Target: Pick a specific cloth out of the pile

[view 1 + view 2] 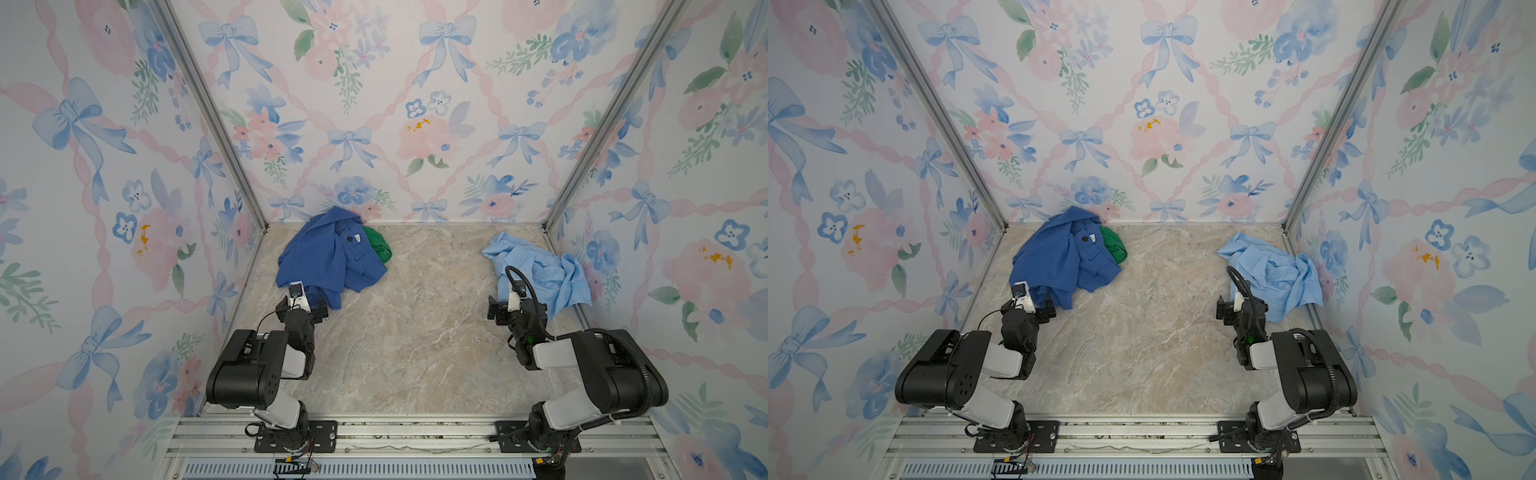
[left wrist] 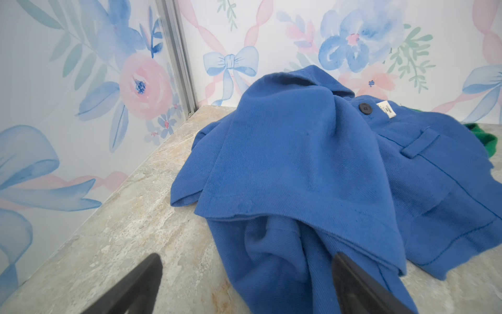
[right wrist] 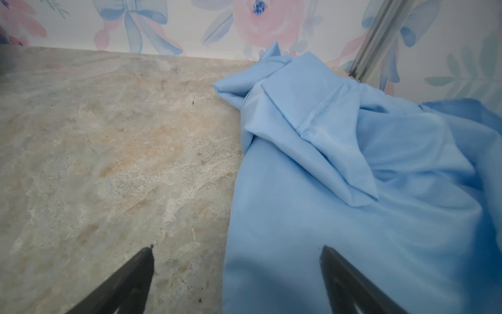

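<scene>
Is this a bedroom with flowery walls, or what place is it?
Probably a small robot practice booth, not a bedroom. A left arm and right arm are mounted on a metal rail, flowery panels box in a stone-look table, and a dark blue pile and pale blue shirt lie on it.

Marbled tabletop. The pile lies just ahead of left tool: royal-blue garment, green cloth on the far side. Pale-blue cloth, crumpled, lies just ahead of right tool.
</scene>
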Available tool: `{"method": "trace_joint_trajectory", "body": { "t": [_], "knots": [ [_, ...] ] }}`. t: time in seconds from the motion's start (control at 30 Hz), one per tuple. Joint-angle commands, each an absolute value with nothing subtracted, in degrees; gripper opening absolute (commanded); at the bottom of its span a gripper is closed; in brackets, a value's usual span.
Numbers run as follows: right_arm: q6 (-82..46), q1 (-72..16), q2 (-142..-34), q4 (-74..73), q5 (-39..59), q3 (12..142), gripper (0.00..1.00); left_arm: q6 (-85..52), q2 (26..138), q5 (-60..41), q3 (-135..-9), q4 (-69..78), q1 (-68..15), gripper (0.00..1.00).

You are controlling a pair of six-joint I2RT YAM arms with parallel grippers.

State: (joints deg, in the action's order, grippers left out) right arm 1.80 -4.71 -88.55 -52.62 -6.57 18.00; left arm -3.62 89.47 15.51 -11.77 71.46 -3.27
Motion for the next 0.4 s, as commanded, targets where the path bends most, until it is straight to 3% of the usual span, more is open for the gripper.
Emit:
{"method": "trace_joint_trajectory", "body": {
  "t": [0.0, 0.37],
  "knots": [
    [0.46, -3.44, -88.89, -53.04, -6.17, 22.12, 0.97, -1.46, 89.97, 13.42, -13.02, 71.27, -4.12, 0.98],
    [0.34, -3.52, -88.59, -51.68, -7.64, 22.49, 0.97, -1.26, 89.78, 12.94, -12.92, 71.32, -4.02, 0.98]
  ]
}}
